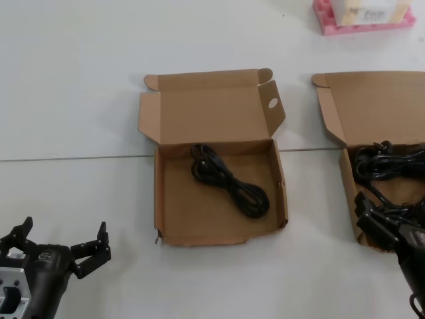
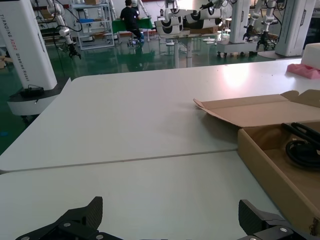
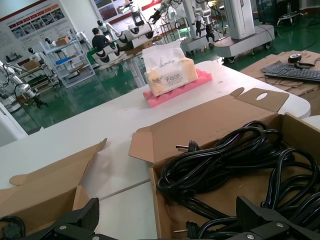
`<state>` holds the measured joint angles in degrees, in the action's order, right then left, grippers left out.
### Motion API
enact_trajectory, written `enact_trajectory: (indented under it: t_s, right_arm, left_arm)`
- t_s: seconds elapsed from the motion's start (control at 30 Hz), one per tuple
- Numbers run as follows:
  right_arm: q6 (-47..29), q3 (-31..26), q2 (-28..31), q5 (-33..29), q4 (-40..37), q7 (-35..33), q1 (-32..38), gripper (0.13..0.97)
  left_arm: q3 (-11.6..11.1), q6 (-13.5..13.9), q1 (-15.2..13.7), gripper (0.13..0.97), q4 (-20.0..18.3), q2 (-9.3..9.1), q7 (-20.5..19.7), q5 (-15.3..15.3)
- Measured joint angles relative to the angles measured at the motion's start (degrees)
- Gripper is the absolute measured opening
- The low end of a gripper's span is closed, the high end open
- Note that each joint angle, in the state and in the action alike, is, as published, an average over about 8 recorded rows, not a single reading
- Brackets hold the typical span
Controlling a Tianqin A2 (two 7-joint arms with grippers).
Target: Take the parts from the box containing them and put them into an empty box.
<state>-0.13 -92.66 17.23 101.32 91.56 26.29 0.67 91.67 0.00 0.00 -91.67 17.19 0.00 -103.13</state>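
Left gripper (image 1: 63, 242) low over bare table (image 1: 80, 93), left of boxes, jaws spread, gripping nothing. Centre: holed box (image 1: 219, 193), lid open, one coiled cable (image 1: 229, 181) lying inside. Right: full box (image 1: 352, 119), lid open, cable heap (image 1: 392, 163) inside. Right gripper (image 1: 380, 224) over that box's near edge, above heap, jaws released, nothing between them. Pink tray (image 1: 362, 23) with tissue pack at far right.

Black coiled cables (image 3: 235, 165) heaped in open cardboard box (image 3: 200, 127), gripper (image 3: 170, 222) spread just above.
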Motion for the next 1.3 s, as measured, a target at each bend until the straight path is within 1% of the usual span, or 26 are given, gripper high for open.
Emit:
enact_trajectory:
  t_s: [1.3]
  right_arm:
    - [0.0, 0.0, 0.0, 0.0, 0.0, 0.0, 0.0, 0.966]
  left_arm:
    - [0.0, 0.0, 0.0, 0.966, 0.0, 0.00, 0.0, 0.0]
